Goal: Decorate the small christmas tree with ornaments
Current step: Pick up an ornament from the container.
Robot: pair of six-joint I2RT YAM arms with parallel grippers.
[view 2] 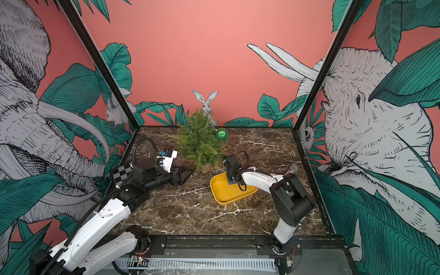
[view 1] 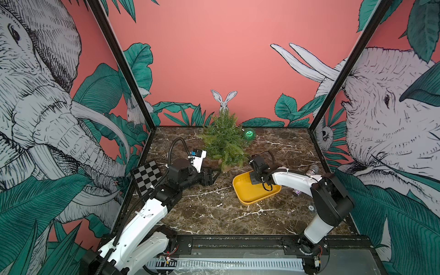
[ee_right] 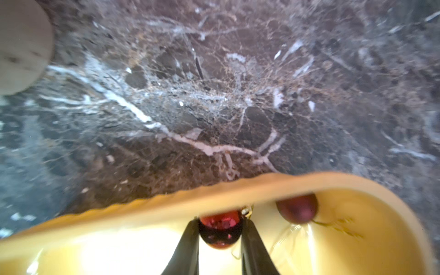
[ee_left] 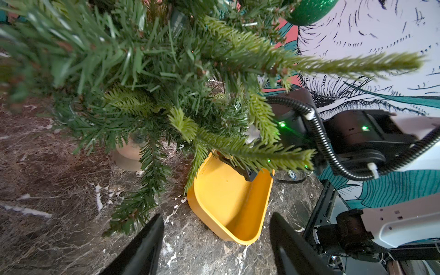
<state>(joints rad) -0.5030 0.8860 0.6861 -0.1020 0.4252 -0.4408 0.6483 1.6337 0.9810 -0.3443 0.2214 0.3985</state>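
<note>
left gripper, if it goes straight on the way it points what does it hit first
Probably the tray: in the left wrist view its near wall sits dead ahead of the open left gripper. The low branch tips of the tree hang just beside that line and might brush it; depth is unclear.

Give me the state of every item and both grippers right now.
small christmas tree, upright in its pot.
green ball, hanging on the tree.
held red ball, clamped inside the yellow tray.
loose red ball, lying in the tray.
left gripper, open, empty.
right gripper, shut on the held red ball.
</note>
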